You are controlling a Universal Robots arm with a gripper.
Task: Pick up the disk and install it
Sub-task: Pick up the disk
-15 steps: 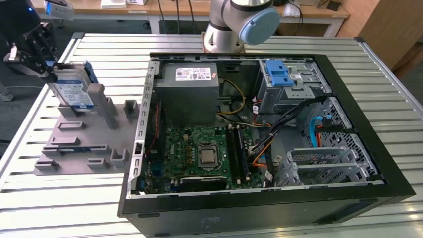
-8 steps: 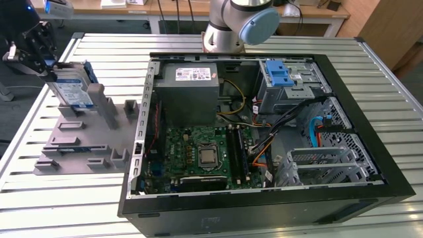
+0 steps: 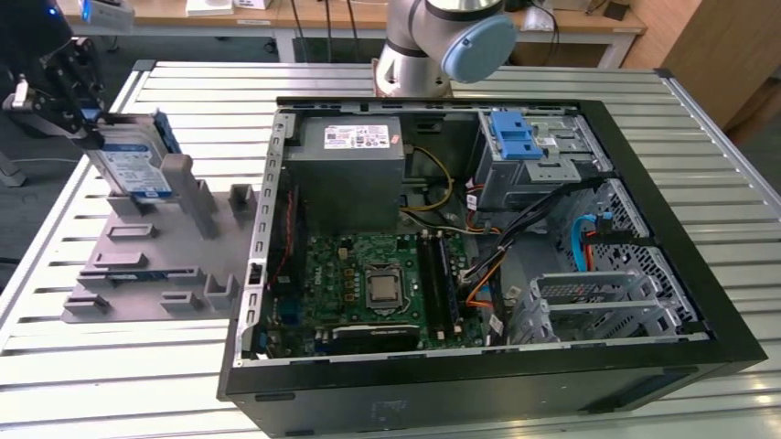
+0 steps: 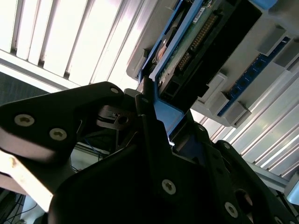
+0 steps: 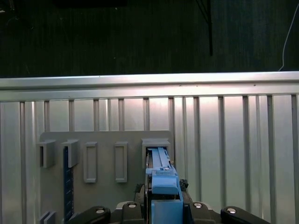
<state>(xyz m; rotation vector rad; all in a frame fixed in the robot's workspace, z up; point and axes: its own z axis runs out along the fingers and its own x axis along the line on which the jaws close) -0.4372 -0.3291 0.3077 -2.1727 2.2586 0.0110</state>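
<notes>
In the exterior view the disk stands on edge at the far left, a silver drive with a white-and-blue label in a blue caddy. Its lower end sits at a slot of the grey holder rack. My gripper is at its upper edge, shut on the caddy. In the second wrist view the disk runs away from the gripper, with the black fingers pressed on the blue frame. In the first wrist view the blue caddy is clamped in the gripper, above the rack's slot.
The open computer case lies on the slatted metal table, to the exterior view's right of the rack. Inside are a grey power supply, the motherboard, cables and a blue latch bracket on the metal bay. The arm's base stands behind the case.
</notes>
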